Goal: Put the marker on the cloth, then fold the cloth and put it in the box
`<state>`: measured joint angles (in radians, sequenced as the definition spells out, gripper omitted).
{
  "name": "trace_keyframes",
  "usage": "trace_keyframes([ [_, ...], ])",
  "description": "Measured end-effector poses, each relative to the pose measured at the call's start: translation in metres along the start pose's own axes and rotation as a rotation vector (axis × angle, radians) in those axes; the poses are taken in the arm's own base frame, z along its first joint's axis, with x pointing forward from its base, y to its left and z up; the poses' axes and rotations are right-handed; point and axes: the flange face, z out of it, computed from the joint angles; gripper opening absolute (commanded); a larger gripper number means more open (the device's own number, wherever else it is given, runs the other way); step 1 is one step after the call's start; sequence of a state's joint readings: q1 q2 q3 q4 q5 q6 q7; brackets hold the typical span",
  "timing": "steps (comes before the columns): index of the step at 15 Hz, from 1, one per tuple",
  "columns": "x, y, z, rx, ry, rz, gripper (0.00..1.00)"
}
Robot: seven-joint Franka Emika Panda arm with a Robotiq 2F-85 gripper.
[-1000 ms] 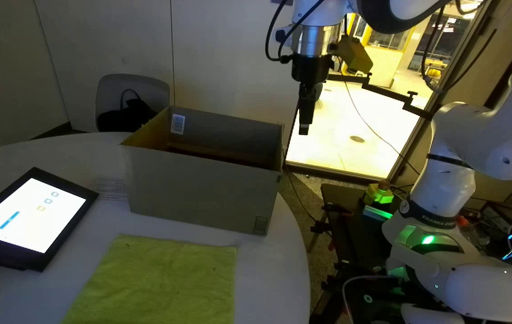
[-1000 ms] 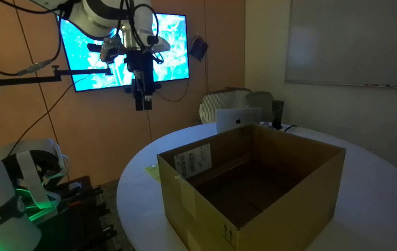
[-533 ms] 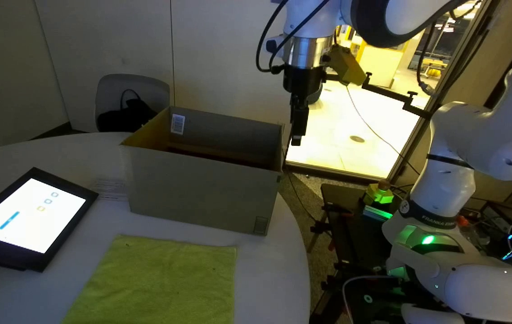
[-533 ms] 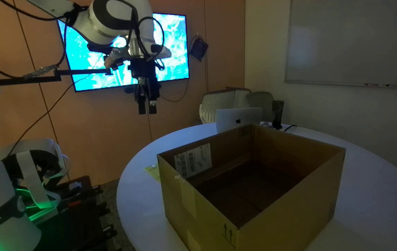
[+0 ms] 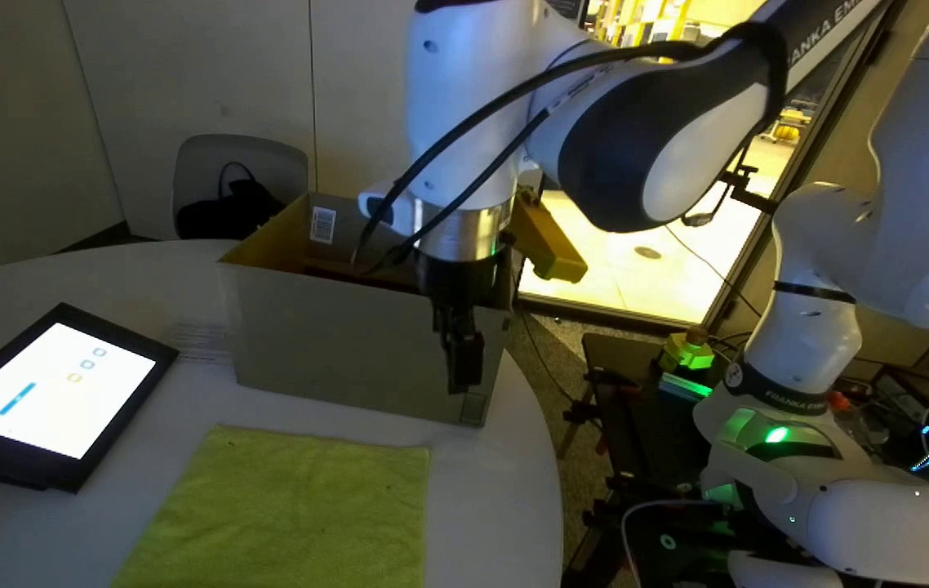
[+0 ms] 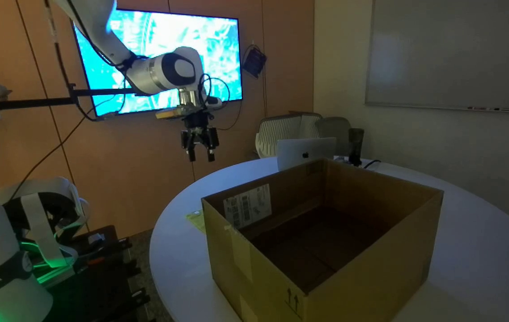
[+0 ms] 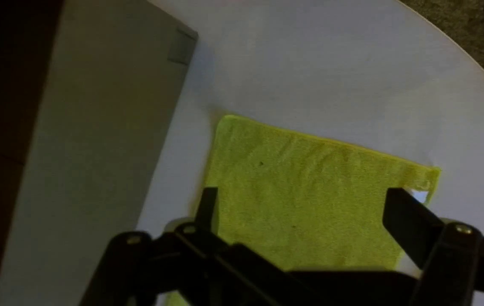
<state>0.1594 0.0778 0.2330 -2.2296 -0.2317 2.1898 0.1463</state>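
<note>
The yellow-green cloth [image 5: 293,514] lies flat on the table in front of the box. A corner of it shows in an exterior view [image 6: 195,220], and it fills the middle of the wrist view [image 7: 310,204]. The brown cardboard box [image 5: 358,347] stands open on the table, with a white label inside; it also shows in an exterior view [image 6: 371,264] and at the left of the wrist view [image 7: 97,110]. My gripper [image 7: 301,191] is open and empty above the cloth, beside the box; it shows in both exterior views [image 5: 464,384] [image 6: 201,156]. The marker is hidden or out of view.
A black-framed tablet [image 5: 48,396] with a lit screen lies on the round white table [image 5: 505,506] beside the cloth. A laptop [image 6: 307,154] and a dark cup [image 6: 356,147] stand behind the box. The box's tall walls rise close to my gripper.
My arm has come down and across, past the box toward the cloth. The wrist has turned, and the fingers now show wide apart. The cloth and box have not moved.
</note>
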Motion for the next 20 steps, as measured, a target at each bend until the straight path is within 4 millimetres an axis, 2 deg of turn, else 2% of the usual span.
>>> trace_keyframes([
  [5, 0.067, -0.085, 0.031, -0.011, 0.03, -0.109, 1.0],
  [8, 0.096, -0.14, 0.043, -0.012, 0.055, -0.119, 1.0],
  [11, 0.118, -0.184, 0.054, 0.004, 0.081, -0.08, 1.0],
  [15, 0.138, -0.224, 0.074, 0.066, 0.107, -0.058, 1.0],
  [20, 0.154, -0.248, 0.116, 0.179, 0.111, -0.017, 1.0],
])
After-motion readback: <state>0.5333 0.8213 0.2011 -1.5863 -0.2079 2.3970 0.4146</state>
